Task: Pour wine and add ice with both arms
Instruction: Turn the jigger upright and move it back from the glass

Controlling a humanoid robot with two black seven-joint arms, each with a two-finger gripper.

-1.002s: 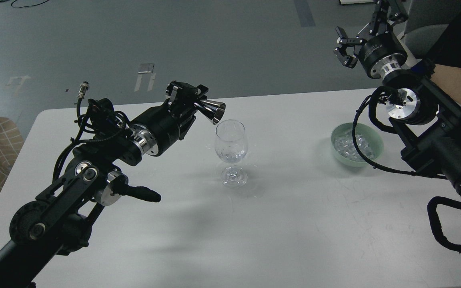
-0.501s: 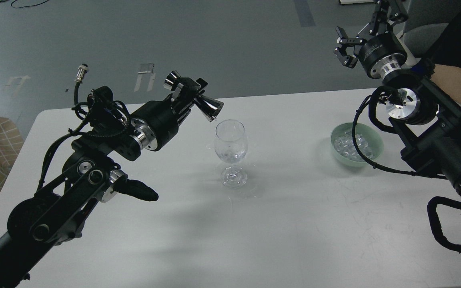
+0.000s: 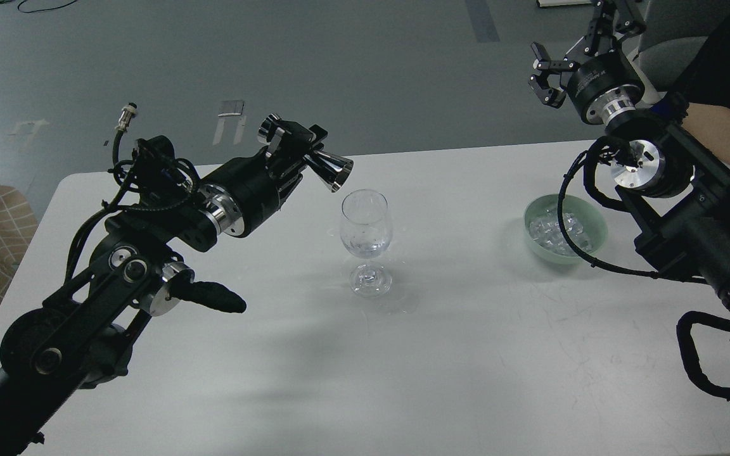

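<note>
Table [image 3: 466,354] fills the lower two thirds of the frame, white and flat. Our left arm [image 3: 118,278] enters from the lower left; our right arm [image 3: 688,228] enters from the lower right edge.

At centre stands the wine glass [image 3: 365,240], upright, with a little clear liquid visible in the bowl. Right of centre sits the green bowl [image 3: 596,244], holding the ice [image 3: 552,229] as a heap of clear cubes.

Our left gripper [image 3: 295,152] is clamped around the waist of a polished metal jigger [image 3: 317,161]. The jigger's long axis runs from upper left to lower right, its wide mouth tipped down toward the glass rim and hanging just above and left of it.

Our right gripper [image 3: 541,81] hangs in the upper right of the frame, fingers spread and carrying nothing. The ice lies below it and slightly to the left. We judge the right arm to be the nearer one to the ice by a clear margin; the coming move calls for a descent toward the bowl.
</note>
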